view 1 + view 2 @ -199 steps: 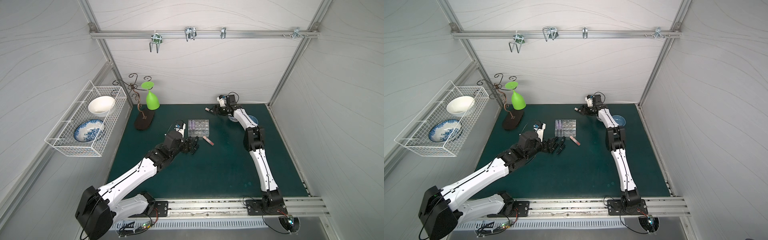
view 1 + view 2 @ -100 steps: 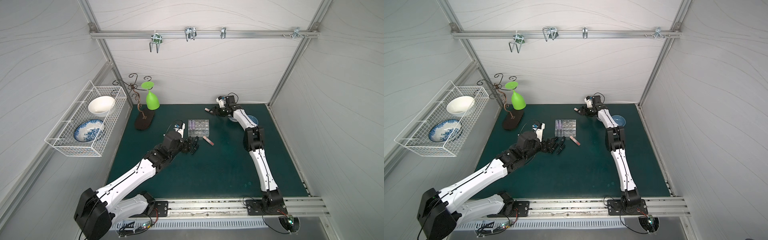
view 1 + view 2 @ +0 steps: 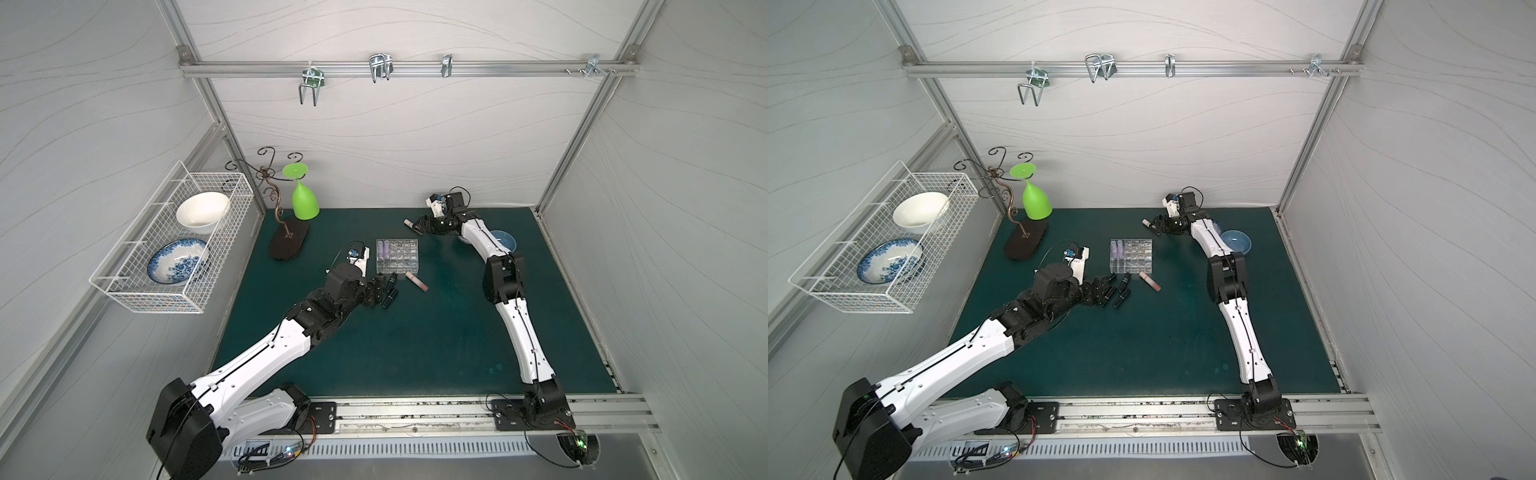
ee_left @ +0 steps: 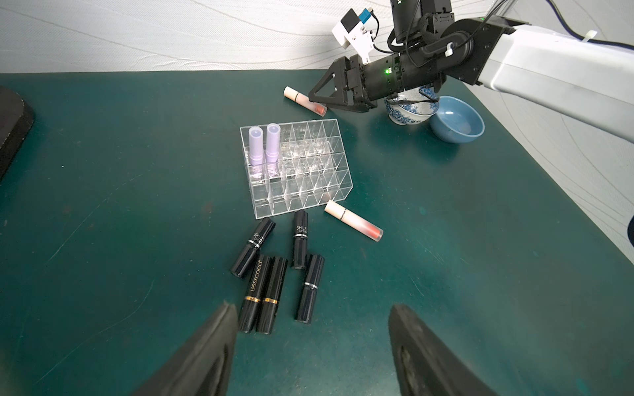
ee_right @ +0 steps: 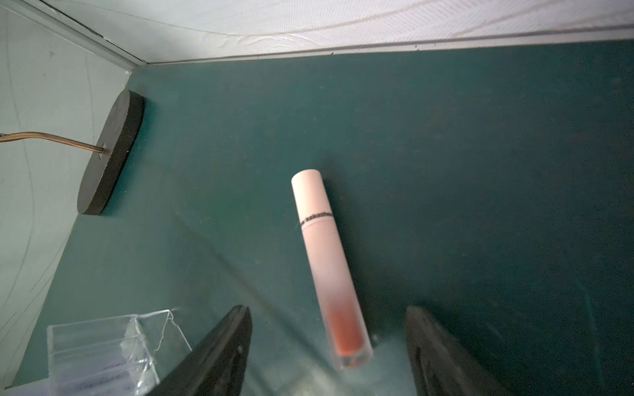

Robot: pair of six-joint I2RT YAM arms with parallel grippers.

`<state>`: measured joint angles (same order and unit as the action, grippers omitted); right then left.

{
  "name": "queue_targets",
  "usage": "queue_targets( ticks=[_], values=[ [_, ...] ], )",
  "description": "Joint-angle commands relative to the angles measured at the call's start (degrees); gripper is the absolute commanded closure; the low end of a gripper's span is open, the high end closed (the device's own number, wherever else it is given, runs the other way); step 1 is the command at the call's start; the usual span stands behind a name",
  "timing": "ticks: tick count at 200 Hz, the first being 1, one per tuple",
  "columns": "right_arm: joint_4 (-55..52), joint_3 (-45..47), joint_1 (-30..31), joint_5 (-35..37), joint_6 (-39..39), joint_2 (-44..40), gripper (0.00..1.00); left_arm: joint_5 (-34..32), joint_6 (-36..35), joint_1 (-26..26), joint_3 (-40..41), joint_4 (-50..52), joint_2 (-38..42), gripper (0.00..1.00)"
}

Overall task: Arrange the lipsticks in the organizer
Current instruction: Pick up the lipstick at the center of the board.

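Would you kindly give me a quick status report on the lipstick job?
Left gripper open by black lipsticks. Right gripper open around pink lipstick. Two lilac lipsticks in organizer. Nothing blocking.

"SHUZ" on two black lipsticks; "LESSXCOCO" on gold-banded black lipstick.

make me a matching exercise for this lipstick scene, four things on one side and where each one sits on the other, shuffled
Things
1. lilac lipsticks
2. black lipsticks
3. peach-pink lipstick nearest the back wall
4. blue bowl

Places
a. lying flat, one end between the open jaws of the right gripper
b. beside the blue-and-white bowl
c. standing upright in cells of the organizer
d. lying in a loose cluster on the mat, just ahead of the open left gripper

Pairs: 1-c, 2-d, 3-a, 4-b
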<state>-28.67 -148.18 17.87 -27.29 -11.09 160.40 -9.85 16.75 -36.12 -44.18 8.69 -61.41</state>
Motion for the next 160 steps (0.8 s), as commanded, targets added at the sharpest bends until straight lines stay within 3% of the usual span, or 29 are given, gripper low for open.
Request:
queue_targets(
  ticks=[1,118,160],
  values=[
    [-3.86,-0.62,1.06,5.11,2.72,-1.83,0.26,-0.59,0.30,0.26,-0.28,-2.10,1.17,0.25],
    [-8.99,-2.70,5.94,14.18,11.01,-1.46,0.33,-2.10,-0.14,0.33,-0.99,-1.14,1.79,0.26],
    [-10.62,-2.70,7.00,16.57,13.15,-1.57,0.47,-2.73,-0.40,0.35,-0.74,-0.61,3.45,0.26]
  ],
)
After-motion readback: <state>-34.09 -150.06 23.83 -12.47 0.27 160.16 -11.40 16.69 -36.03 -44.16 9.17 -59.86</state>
